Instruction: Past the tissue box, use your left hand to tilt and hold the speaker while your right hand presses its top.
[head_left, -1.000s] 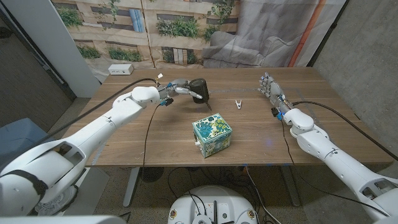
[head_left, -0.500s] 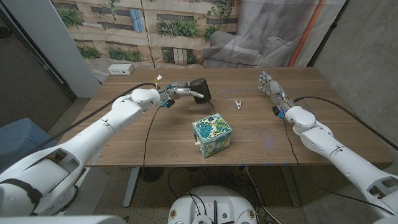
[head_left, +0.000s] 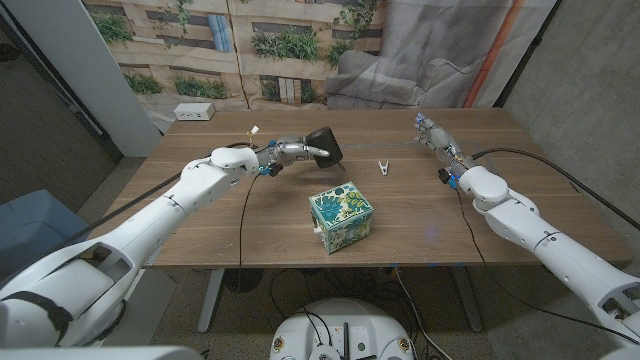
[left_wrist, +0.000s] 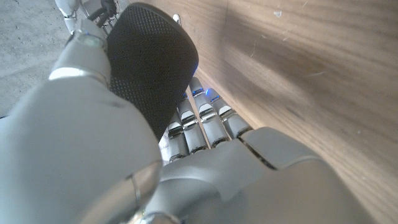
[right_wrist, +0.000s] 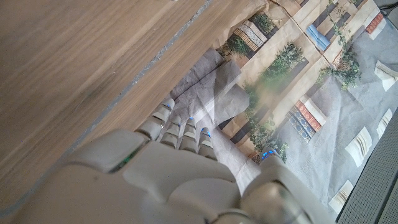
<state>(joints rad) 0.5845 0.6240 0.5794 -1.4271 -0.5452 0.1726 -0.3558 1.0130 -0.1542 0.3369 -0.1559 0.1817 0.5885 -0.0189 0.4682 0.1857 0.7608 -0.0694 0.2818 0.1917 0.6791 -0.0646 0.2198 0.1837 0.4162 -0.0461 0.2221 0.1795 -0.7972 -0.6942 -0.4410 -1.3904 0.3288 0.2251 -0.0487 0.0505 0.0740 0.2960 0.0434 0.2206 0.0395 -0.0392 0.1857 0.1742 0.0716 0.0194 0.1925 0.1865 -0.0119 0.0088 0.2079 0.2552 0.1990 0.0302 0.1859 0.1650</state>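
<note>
The dark mesh speaker (head_left: 324, 143) is tilted toward the right, beyond the floral tissue box (head_left: 341, 217) that stands near the table's front edge. My left hand (head_left: 292, 150) grips the speaker from its left side; in the left wrist view its fingers (left_wrist: 198, 124) curl around the black grille (left_wrist: 149, 62). My right hand (head_left: 433, 133) is raised at the far right of the table with its fingers apart, holding nothing, well clear of the speaker. The right wrist view looks over that hand (right_wrist: 168, 162) toward the table's edge.
A small white clip (head_left: 382, 168) lies on the wooden table (head_left: 420, 215) between the speaker and my right hand. A white power strip (head_left: 194, 111) sits at the far left corner. Black cables run along both arms. A printed backdrop hangs behind the table.
My left hand has tipped the speaker further over and shifted it slightly right. My right hand has moved a little up and away, staying open.
</note>
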